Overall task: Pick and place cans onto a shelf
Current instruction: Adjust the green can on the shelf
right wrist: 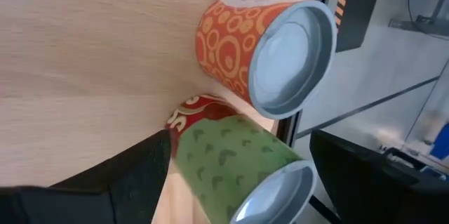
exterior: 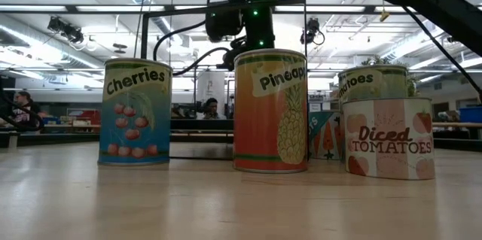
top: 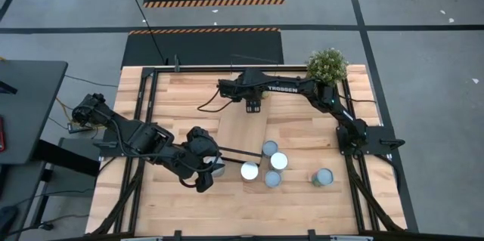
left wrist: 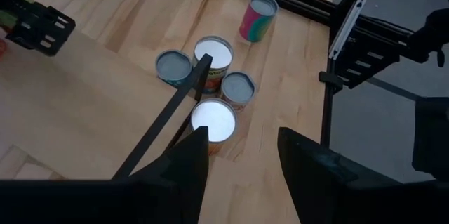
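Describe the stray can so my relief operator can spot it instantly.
On the light-wood plank tabletop, find the tight cluster of four round-topped tins near the middle. On the right arm's side of that cluster stands one pink-and-teal tin with a pale blue top. It touches no other can.

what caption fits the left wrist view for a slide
Left gripper open above a cluster of four cans, a fifth can standing apart.
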{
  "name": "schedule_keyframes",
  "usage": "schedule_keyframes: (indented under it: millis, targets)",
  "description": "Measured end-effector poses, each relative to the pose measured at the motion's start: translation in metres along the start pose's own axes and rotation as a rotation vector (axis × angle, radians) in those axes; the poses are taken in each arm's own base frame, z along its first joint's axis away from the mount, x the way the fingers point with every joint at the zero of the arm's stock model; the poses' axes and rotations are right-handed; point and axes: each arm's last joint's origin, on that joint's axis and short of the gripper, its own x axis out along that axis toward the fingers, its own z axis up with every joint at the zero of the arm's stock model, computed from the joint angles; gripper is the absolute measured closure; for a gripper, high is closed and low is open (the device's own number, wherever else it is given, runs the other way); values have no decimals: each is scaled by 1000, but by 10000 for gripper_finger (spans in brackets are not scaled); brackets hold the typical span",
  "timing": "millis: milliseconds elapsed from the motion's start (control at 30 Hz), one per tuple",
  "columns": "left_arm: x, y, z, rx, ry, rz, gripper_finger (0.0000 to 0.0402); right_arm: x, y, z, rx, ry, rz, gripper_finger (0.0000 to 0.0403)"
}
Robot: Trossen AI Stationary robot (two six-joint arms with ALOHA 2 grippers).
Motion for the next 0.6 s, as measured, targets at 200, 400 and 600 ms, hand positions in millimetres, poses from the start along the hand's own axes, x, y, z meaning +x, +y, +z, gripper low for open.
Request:
schedule_keyframes:
  millis: [200, 400, 600]
  targets:
    - [0, 0, 0, -1, 0, 0, 225, 8, -13, -2, -10, 6, -8, 55]
    - [0, 0, 0, -1, 0, 0, 225, 16, -25, -6, 9, 29, -4, 55]
    - [0, 0, 0, -1, 0, 0, 225, 17, -25, -5, 18, 15, -5, 55]
